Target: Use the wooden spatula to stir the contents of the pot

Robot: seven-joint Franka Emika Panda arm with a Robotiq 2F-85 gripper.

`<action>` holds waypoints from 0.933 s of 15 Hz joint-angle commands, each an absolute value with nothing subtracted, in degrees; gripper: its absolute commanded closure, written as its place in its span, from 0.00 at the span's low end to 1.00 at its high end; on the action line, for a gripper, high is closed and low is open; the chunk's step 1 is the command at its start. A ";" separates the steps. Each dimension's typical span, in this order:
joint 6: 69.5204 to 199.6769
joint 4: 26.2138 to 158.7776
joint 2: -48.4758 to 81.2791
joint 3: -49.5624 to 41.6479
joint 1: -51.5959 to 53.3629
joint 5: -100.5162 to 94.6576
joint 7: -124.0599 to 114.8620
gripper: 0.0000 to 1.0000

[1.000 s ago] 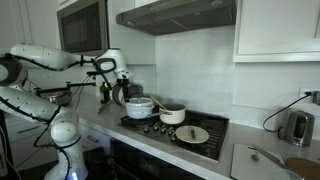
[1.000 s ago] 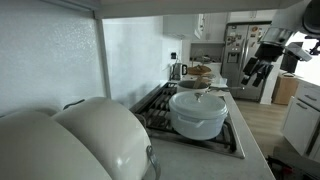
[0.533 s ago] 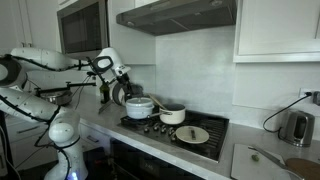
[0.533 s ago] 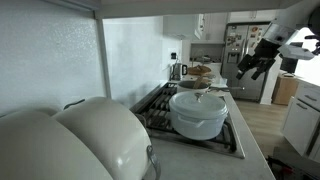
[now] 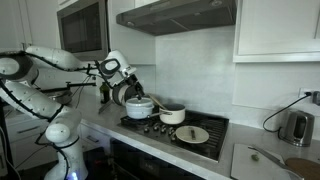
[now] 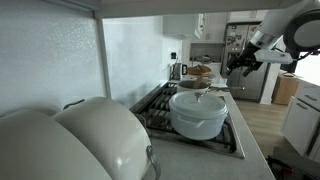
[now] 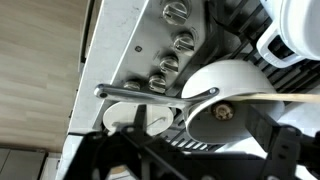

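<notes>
The pot [image 5: 172, 115] is small, low and white, and stands on the stove behind the bigger pot. In the wrist view the pot [image 7: 232, 78] shows a long metal handle pointing left, and the wooden spatula [image 7: 285, 97] lies as a pale thin stick across its rim, running off to the right. My gripper [image 5: 124, 92] hangs open in the air up and to the left of the stove, touching nothing. In the wrist view the gripper [image 7: 200, 165] has dark fingers [image 7: 110, 150] standing wide apart, above the pot. The gripper [image 6: 236, 68] also shows high beyond the stove.
A larger white lidded pot [image 5: 140, 107] stands nearest my arm and fills the stove's front [image 6: 198, 115]. A flat round lid [image 5: 192, 134] sits on the front burner. Stove knobs [image 7: 178, 42] line the front edge. A kettle [image 5: 296, 127] stands at the far counter.
My gripper has moved slightly up and closer to the stove, still open. The pots, lid and spatula have not moved.
</notes>
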State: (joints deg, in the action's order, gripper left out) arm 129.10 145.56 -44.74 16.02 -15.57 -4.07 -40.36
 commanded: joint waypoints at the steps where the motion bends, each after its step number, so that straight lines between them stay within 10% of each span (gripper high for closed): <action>1: 133.60 140.79 -36.94 19.19 -16.69 -6.51 -48.04 0.00; 14: 132.59 139.07 -34.52 17.49 -12.47 -8.22 -53.33 0.00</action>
State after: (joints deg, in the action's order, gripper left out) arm 133.34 139.18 -34.63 17.56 -13.73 -6.40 -50.10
